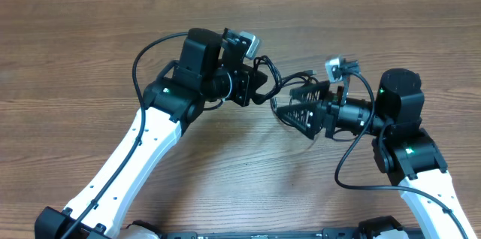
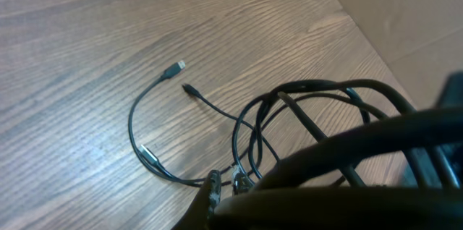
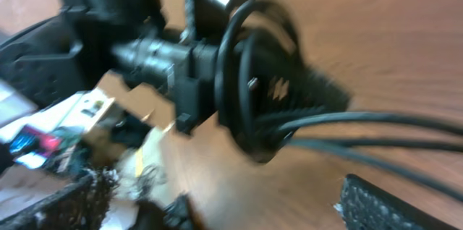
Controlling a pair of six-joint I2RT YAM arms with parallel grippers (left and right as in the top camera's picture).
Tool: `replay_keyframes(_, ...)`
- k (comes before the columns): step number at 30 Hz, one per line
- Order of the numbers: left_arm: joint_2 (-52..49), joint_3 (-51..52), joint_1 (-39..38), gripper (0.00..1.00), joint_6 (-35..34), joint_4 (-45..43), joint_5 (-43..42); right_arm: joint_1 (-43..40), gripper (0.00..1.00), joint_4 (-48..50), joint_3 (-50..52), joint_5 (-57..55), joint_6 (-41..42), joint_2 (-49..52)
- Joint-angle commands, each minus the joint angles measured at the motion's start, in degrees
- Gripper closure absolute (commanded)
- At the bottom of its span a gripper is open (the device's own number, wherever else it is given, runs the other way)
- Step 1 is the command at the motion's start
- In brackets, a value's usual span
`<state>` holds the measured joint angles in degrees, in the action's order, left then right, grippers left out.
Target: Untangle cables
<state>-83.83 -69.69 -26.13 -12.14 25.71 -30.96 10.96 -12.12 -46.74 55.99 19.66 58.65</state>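
- Wood-grain counter (image 1: 75, 58) fills the overhead view, with both arms meeting at centre frame.
- Left claw (image 1: 259, 87) looks clenched on the cables (image 1: 284, 81), which bunch up just right of it.
- Right claw (image 1: 294, 110) sits just below and to the right of that bunch, released; in its blurred wrist view the pads (image 3: 394, 201) stand wide apart at the bottom corners.
- Left wrist view: one thin loop (image 2: 145, 150) hangs above the counter, with a metal-tipped plug (image 2: 177, 66) at upper left.
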Motion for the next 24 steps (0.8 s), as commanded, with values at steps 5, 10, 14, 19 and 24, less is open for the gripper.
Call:
replay_keyframes(5, 0.1, -0.9, -2.5, 0.96, -3.2, -0.2, 0.2, 0.2, 0.00, 3.2, -0.3, -5.3, -6.1, -0.7)
replay_keyframes(10, 0.1, -0.9, -2.6, 0.96, -3.1, 0.0, 0.5, 0.2, 0.02, 5.7, -0.3, -0.5, -10.1, -0.7)
replay_keyframes(14, 0.1, -0.9, -2.6, 0.96, -3.1, 0.0, 0.5, 0.2, 0.06, 5.9, -0.3, 1.7, -10.8, -0.7)
replay_keyframes(19, 0.1, -0.9, -2.6, 0.96, -5.3, -0.1, 0.5, 0.2, 0.19, 5.8, -0.3, 4.8, -10.8, -0.7)
replay_keyframes(24, 0.1, -0.9, -4.9, 0.96, -5.9, -0.2, 0.9, 0.2, 0.22, 6.2, -0.3, 6.5, -11.3, -0.7)
